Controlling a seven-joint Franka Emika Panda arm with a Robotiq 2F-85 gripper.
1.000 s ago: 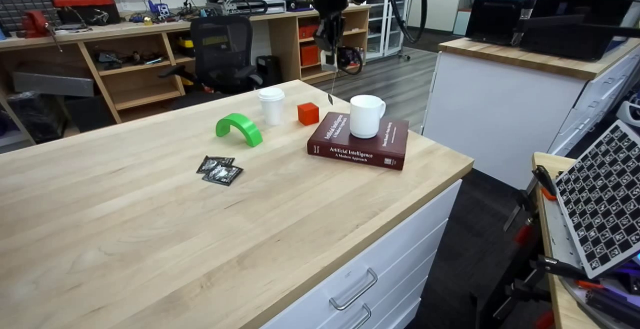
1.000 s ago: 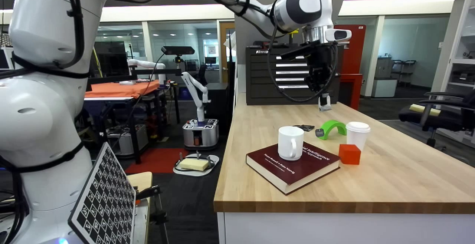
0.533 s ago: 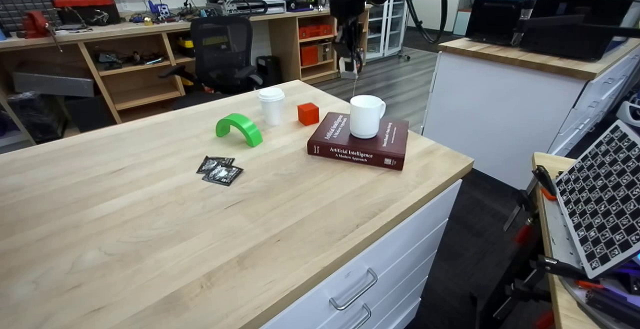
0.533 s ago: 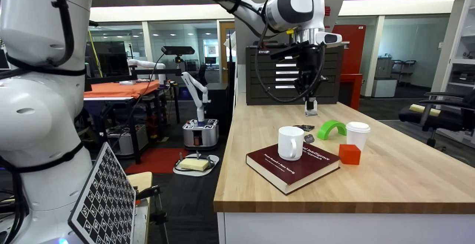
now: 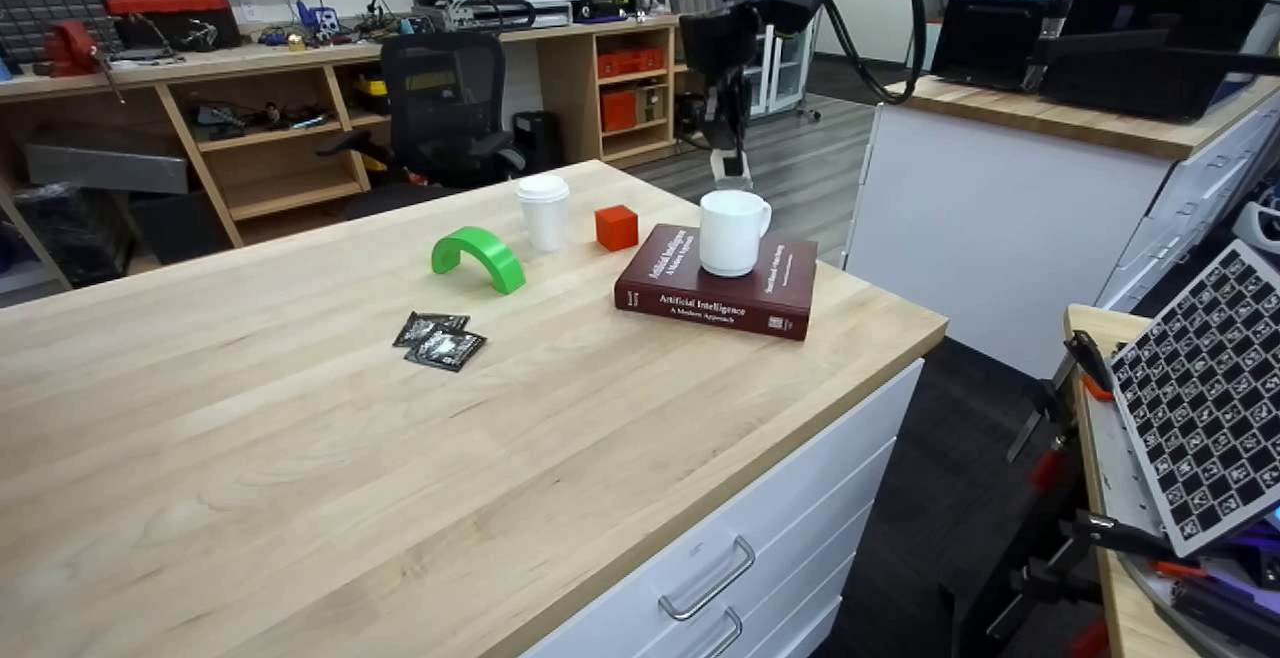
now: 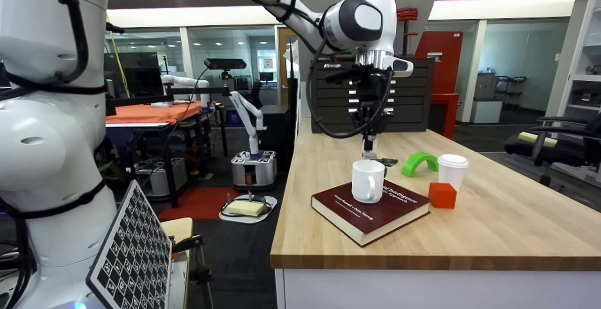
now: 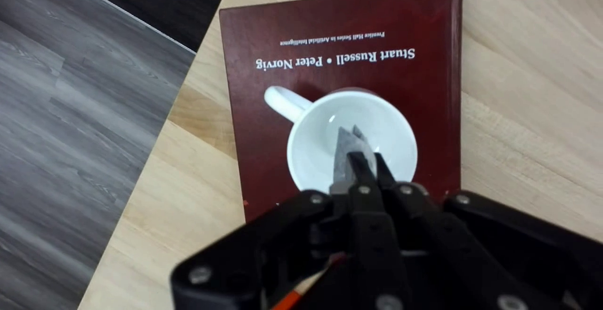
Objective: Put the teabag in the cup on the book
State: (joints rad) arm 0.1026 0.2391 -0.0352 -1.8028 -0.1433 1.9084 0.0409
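The white cup (image 5: 728,238) stands upright on the dark red book (image 5: 655,290); both also show in an exterior view, cup (image 6: 365,184) and book (image 6: 345,210). My gripper (image 7: 370,159) is shut on the whitish teabag (image 7: 345,152). In the wrist view the teabag and fingertips overlap the cup's open mouth (image 7: 391,121), handle to the upper left. In both exterior views the gripper (image 5: 733,160) (image 6: 369,141) and teabag appear above the cup's rim, apart from it, seemingly behind it. The dark tag (image 6: 386,170) hanging from the teabag is partly hidden behind the cup.
A red cube (image 5: 616,228) and a white lidded cup (image 5: 544,213) stand beside the book. A green arch (image 5: 480,253) and black-and-white packets (image 5: 442,341) lie further along the table. The table edge (image 6: 422,262) runs close to the book.
My gripper has moved with the teabag toward the cup and lower. The hanging tag has passed from open view to partly behind the cup. Cup and book have not moved.
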